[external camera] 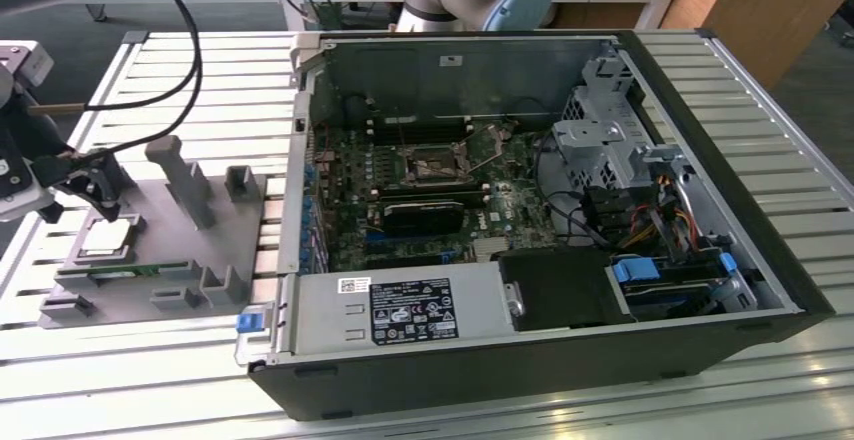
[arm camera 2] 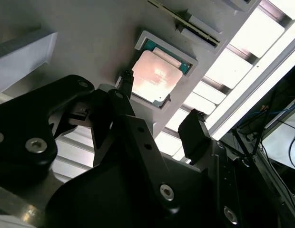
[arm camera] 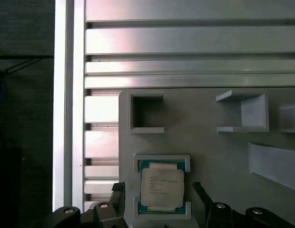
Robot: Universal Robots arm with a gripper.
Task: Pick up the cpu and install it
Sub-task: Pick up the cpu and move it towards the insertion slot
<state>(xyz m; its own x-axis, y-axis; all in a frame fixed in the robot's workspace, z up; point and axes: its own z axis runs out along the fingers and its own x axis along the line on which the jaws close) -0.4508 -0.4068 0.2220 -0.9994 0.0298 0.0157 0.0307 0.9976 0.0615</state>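
Observation:
The cpu (external camera: pixel 107 238) is a small silvery square chip lying flat in its raised pocket on the grey holder plate (external camera: pixel 174 250), at the exterior view's left. It also appears in both wrist views, as the cpu (arm camera: pixel 162 186) and the cpu (arm camera 2: pixel 157 76). My gripper (external camera: pixel 88 190) hangs just above it, open. In both wrist views the gripper (arm camera: pixel 159 197) has one black finger (arm camera 2: pixel 124 80) on each side of the chip, apart from its edges. The motherboard's socket (external camera: pixel 434 167) lies inside the open computer case (external camera: pixel 534 350).
The holder plate carries upright grey posts (external camera: pixel 187 175) and a green memory stick (external camera: pixel 114 272) along its near edge. An empty square pocket (arm camera: pixel 146 113) sits beyond the chip. Everything rests on a slatted metal table (external camera: pixel 787 160). Black cables (external camera: pixel 180 40) hang over the table's far left.

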